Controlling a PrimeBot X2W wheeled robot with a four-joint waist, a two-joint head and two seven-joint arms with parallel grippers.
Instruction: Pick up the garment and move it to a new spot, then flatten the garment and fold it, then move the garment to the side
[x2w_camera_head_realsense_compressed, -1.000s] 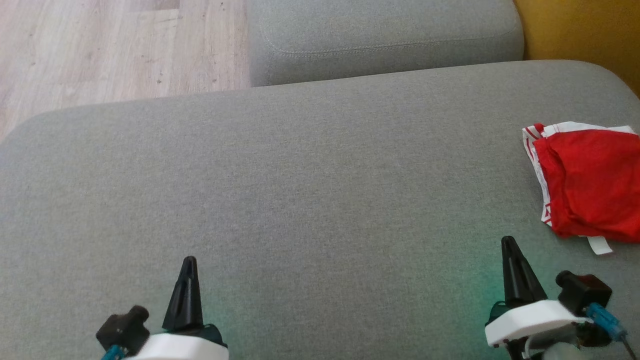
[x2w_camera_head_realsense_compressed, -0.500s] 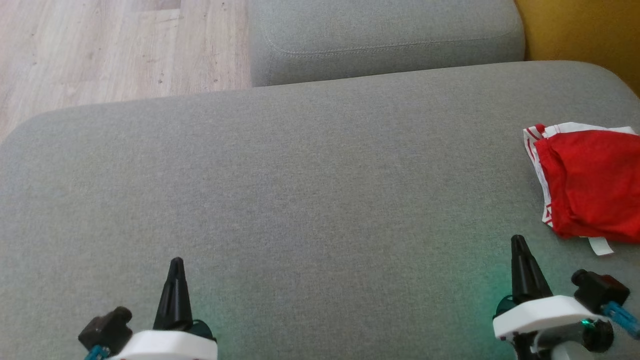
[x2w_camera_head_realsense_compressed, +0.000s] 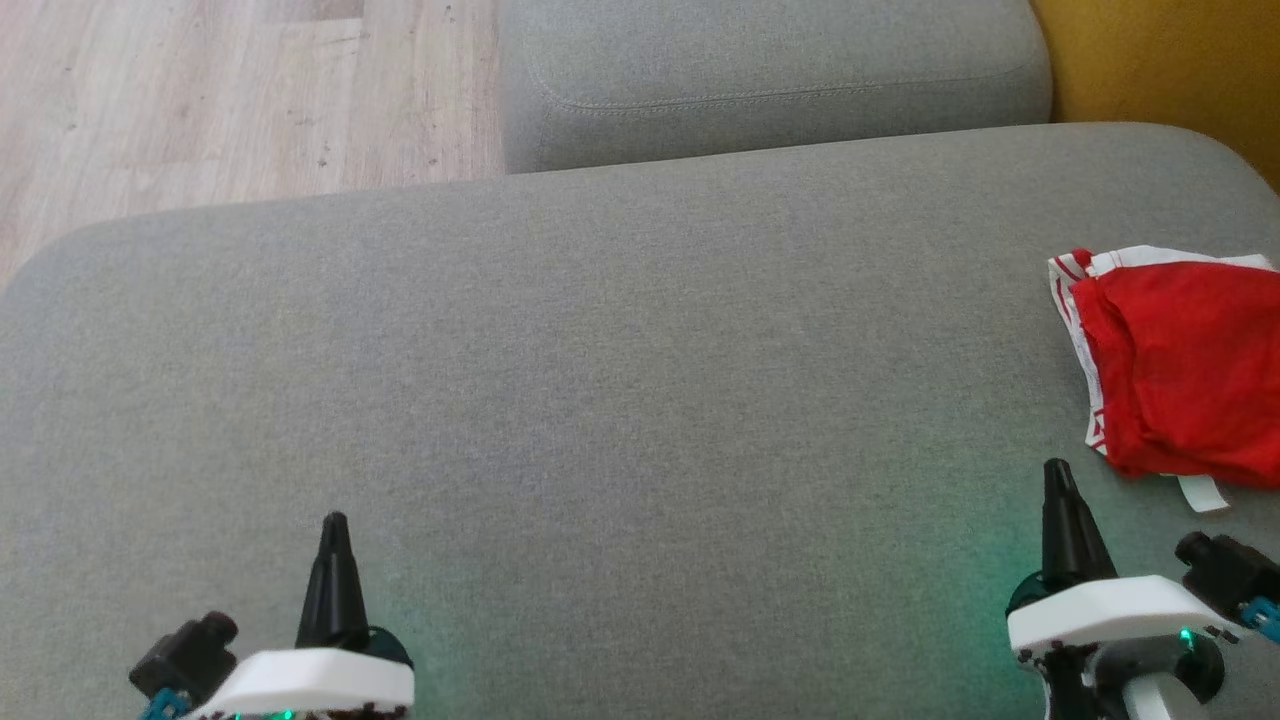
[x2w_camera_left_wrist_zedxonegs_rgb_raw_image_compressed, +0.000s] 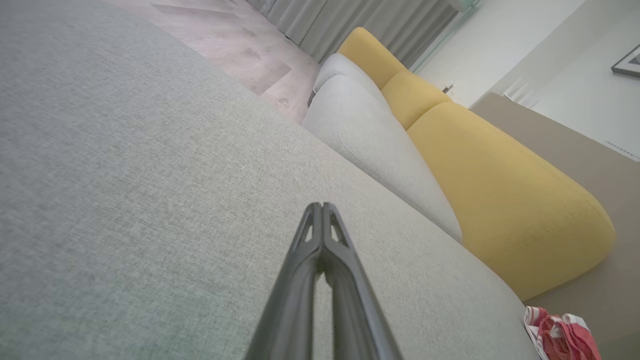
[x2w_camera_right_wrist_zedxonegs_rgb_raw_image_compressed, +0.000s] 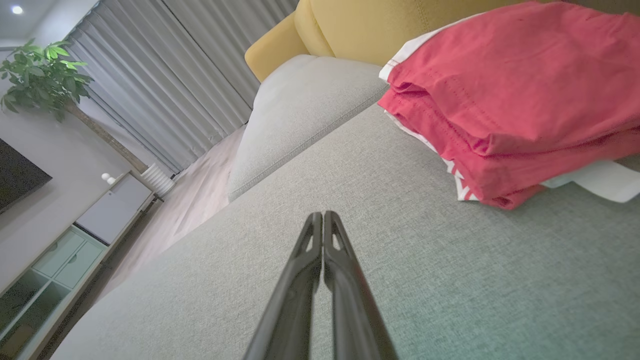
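Red, with a white patterned band along one edge, the garment (x2w_camera_head_realsense_compressed: 1180, 370) lies folded in a compact bundle at the far right of the broad grey seat cushion (x2w_camera_head_realsense_compressed: 600, 380). The right edge of the head view cuts it off. A small white label (x2w_camera_head_realsense_compressed: 1198, 492) pokes out from its near edge. The right pincer (x2w_camera_head_realsense_compressed: 1056, 470) sits at the lower right of the head view, near the bundle's near-left corner but apart from it. Its two dark fingers are pressed tip to tip and it has hold of nothing. In the right wrist view the closed fingers (x2w_camera_right_wrist_zedxonegs_rgb_raw_image_compressed: 305, 280) point across bare grey fabric. The garment's stacked red layers lie up and to the right of them, with the white band showing underneath. The left pincer (x2w_camera_head_realsense_compressed: 334, 525) is at the lower left, well apart from the garment. It is likewise fully closed and empty, over bare cushion. Whether either tip touches the fabric cannot be told. A faint green glow falls on the cushion beside each wrist. Beyond the seat cushion lies a second grey cushion (x2w_camera_head_realsense_compressed: 770, 70), with pale wooden floor (x2w_camera_head_realsense_compressed: 230, 90) to its left and a yellow cushion (x2w_camera_head_realsense_compressed: 1160, 60) to its right. The right wrist view also takes in grey curtains (x2w_camera_right_wrist_zedxonegs_rgb_raw_image_compressed: 190, 75) and a leafy plant (x2w_camera_right_wrist_zedxonegs_rgb_raw_image_compressed: 40, 75).
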